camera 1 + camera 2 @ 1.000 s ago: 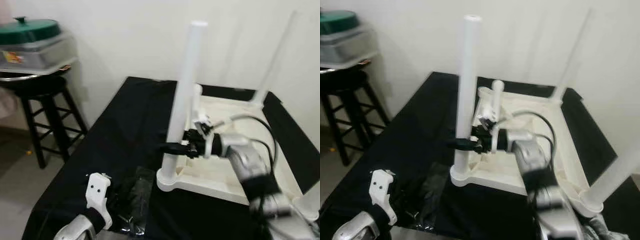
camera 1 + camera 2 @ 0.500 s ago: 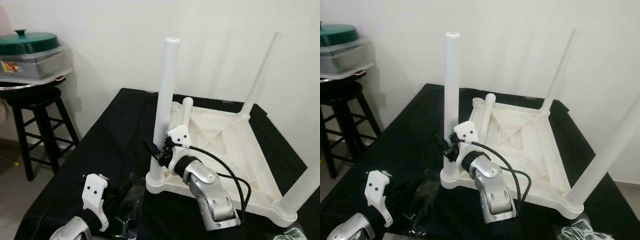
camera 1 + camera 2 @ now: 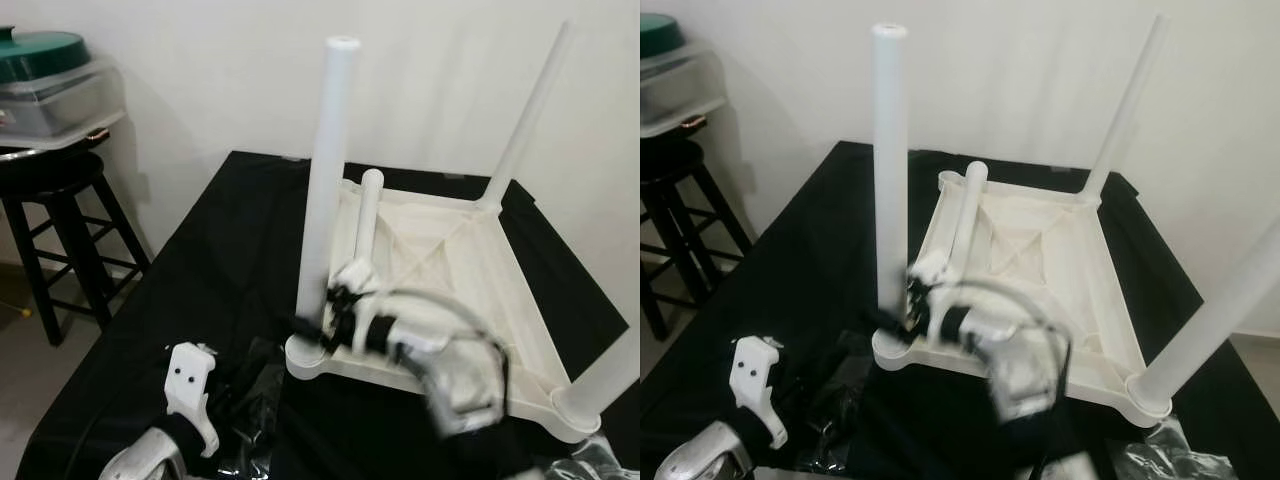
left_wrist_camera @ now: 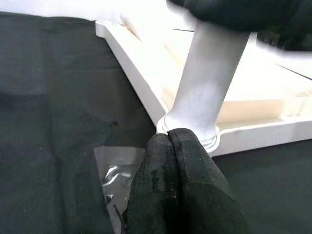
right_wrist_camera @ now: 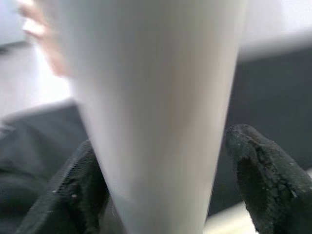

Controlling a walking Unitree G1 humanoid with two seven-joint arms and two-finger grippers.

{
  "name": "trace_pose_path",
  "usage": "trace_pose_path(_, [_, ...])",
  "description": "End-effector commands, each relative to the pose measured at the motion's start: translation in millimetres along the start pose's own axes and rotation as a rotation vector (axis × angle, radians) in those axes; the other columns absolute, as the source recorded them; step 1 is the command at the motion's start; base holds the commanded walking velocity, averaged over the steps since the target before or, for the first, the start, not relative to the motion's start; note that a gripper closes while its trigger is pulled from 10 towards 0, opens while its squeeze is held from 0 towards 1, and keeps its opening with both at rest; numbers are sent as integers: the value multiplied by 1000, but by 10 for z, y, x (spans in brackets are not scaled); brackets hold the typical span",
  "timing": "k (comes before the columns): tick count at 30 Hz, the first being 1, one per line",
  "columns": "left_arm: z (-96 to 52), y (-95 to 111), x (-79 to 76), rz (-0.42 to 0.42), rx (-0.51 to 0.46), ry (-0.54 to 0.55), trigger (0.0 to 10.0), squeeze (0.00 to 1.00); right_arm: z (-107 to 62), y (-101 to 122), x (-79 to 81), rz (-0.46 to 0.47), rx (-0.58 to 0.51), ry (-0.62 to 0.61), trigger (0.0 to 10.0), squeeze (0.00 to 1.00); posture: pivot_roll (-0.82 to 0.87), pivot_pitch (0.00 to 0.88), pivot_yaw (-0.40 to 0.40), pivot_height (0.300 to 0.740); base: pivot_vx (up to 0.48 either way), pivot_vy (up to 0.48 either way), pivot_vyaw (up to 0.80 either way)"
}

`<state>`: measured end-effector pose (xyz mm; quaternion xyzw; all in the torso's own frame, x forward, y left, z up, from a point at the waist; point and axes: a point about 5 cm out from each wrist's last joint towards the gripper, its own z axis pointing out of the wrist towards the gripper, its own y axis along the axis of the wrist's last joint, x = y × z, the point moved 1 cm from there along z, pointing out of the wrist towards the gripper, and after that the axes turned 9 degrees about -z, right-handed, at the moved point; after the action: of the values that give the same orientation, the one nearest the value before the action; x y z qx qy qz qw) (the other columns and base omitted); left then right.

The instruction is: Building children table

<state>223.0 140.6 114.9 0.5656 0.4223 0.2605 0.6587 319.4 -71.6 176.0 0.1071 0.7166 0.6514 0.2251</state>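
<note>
To seat the near leg [image 3: 326, 180] well, keep it plumb and press straight down into its corner socket of the upturned table top [image 3: 452, 270], which lies on the black cloth [image 3: 230, 260] with 3 legs standing. The right gripper [image 3: 305, 327], blurred, appears to straddle this leg low down, fingers [image 5: 265, 183] apart either side. The left gripper [image 4: 171, 146], fingers together, hovers just before the socket.
</note>
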Motion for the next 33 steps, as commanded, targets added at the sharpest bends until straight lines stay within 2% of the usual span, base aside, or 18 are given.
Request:
trace_pose_path(1, [4,-44,0,-10,21,-1,10000,0,-19,-71,6,30,-14,157,10000,0,67,0,-70,740,0,0,0])
trace_pose_path(3, [6,-46,1,-9,21,-1,10000,0,-22,-55,-18,23,-15,195,10000,0,67,0,-70,740,0,0,0])
trace_pose_path(5, [10,-51,0,-8,22,0,10000,0,-30,-34,-99,15,9,299,10000,0,78,0,-74,740,0,0,0])
trace_pose_path(8, [11,-53,-1,-8,22,0,10000,0,-38,-30,-126,19,20,335,10000,0,78,0,-74,740,0,0,0])
trace_pose_path(9, [12,-56,-3,-8,23,1,10000,0,-44,-38,-180,34,36,366,8431,0,82,0,-76,740,0,0,0])
trace_pose_path(11, [11,-58,-4,-8,23,1,10000,0,-48,-45,-216,46,44,381,8196,0,84,0,-77,740,0,0,0])
trace_pose_path(12, [11,-59,-6,-9,23,1,10000,0,-48,-48,-251,58,47,386,0,0,86,0,-78,740,0,0,0])
trace_pose_path(20, [1,-60,-6,-10,24,1,10000,0,-40,-22,-329,73,-4,368,0,0,81,0,-71,740,0,0,0])
trace_pose_path(27, [2,-60,-10,-11,24,0,10000,0,-111,-69,-415,42,-17,232,0,0,78,0,-71,740,0,0,0])
trace_pose_path(28, [2,-55,-9,-11,23,0,10000,0,-147,-108,-436,40,-1,150,0,0,70,0,-71,740,0,0,0])
trace_pose_path(29, [2,-55,-9,-11,23,0,10000,0,-147,-108,-436,40,-1,150,0,0,70,0,-71,740,0,0,0])
trace_pose_path(30, [-3,-49,-2,-11,22,0,10000,0,-162,-212,-379,46,59,26,0,0,57,0,-77,740,0,0,0])
trace_pose_path(32, [-3,-49,-2,-11,22,0,10000,0,-162,-212,-379,46,59,26,0,0,57,0,-77,740,0,0,0])
trace_pose_path(33, [-7,-44,5,-11,21,1,10000,0,-151,-359,-354,70,140,-248,0,0,54,0,-76,740,0,0,0])
